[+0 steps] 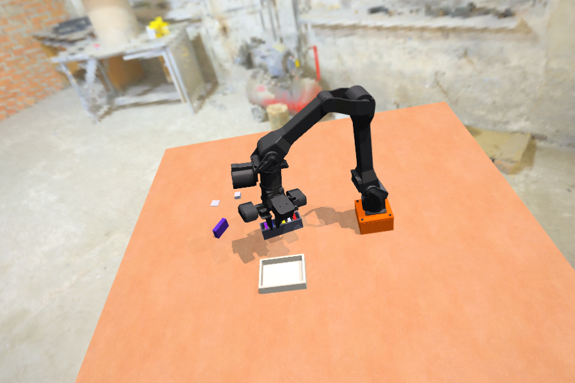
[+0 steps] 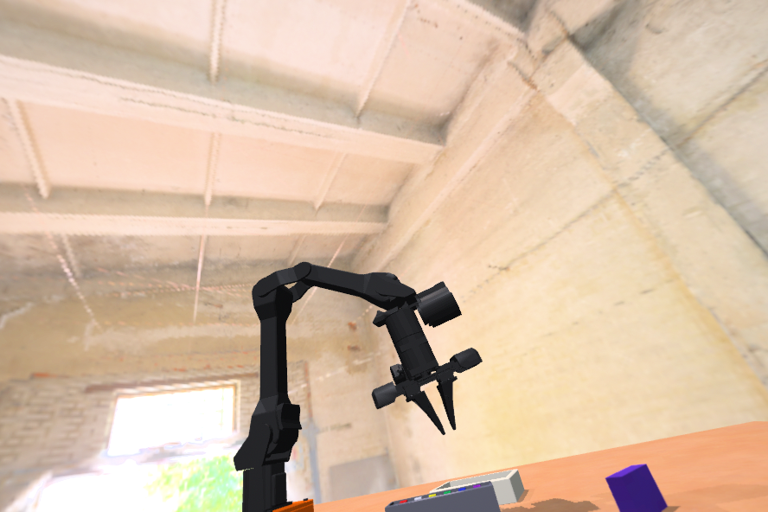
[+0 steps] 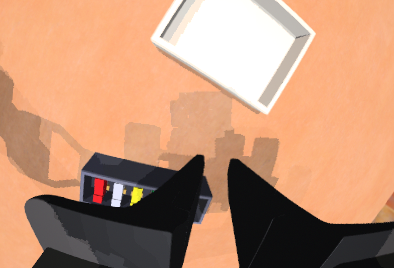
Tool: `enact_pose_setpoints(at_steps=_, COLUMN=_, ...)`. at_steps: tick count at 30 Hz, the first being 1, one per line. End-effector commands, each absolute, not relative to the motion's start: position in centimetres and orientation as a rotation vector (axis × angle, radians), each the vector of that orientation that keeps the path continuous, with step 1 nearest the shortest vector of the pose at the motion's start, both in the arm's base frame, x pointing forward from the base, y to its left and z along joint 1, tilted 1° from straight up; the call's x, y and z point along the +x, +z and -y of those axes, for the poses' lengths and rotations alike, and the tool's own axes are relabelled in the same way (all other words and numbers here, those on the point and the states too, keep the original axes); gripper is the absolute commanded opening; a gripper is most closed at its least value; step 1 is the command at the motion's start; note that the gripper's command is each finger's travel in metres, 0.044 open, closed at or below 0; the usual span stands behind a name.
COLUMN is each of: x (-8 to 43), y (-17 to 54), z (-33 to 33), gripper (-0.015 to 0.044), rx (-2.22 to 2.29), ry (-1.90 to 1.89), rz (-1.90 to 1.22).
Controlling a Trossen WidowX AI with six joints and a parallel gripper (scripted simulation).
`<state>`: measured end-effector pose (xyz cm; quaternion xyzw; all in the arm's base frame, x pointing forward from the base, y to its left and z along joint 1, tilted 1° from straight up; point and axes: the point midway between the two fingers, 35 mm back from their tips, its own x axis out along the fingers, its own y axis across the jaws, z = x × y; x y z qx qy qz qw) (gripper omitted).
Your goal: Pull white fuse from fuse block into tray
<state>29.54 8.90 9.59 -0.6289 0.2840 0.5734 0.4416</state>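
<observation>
The white fuse (image 1: 289,219) (image 2: 418,498) (image 3: 117,192) stands in the dark fuse block (image 1: 293,227) (image 2: 448,506) (image 3: 125,166), between the red fuse (image 3: 99,190) and the yellow fuse (image 3: 136,195). My gripper (image 1: 274,227) (image 2: 449,431) (image 3: 216,164) is empty and points down, tilted, well above the block. Its fingertips are slightly apart. In the wrist view the left finger hides the block's purple-end fuses, and the white fuse is left of both tips. The pale tray (image 1: 282,288) (image 2: 509,486) (image 3: 283,72) is empty.
A purple box (image 1: 220,228) (image 2: 636,489) stands beyond the block's purple end. A small white cube (image 1: 237,195) and a flat white tile (image 1: 214,203) lie behind it. The orange arm base (image 1: 377,224) is on the block's other side.
</observation>
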Motion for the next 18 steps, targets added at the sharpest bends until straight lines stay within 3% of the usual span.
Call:
enact_pose_setpoints(at_steps=1, x=28.6, y=7.2, z=-2.0, gripper=0.0071, rx=-1.491, ry=1.390, rz=-0.949)
enact_pose_setpoints(at_steps=5, x=27.6, y=6.5, z=0.6, gripper=0.0071, rx=-1.455, ry=1.379, rz=-1.031)
enact_pose_setpoints(at_steps=18, x=27.6, y=6.0, z=0.6, gripper=0.0071, rx=-1.455, ry=1.379, rz=-1.031)
